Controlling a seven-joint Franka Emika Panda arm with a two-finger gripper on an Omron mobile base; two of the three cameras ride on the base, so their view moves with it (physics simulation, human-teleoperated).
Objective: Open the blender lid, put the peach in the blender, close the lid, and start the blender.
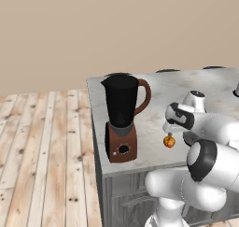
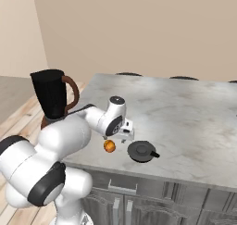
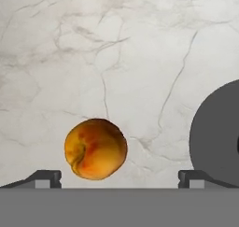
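jaws wide above peach [image 3: 95, 149] on worktop [image 2: 194, 113] | lid [image 2: 141, 151] off, lying beside | risk: peach sits off-centre toward 1 finger, could roll when nudged

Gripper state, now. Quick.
Gripper: open, holding nothing; the peach lies on the counter between its spread fingertips, nearer the one on the left of the hand view.
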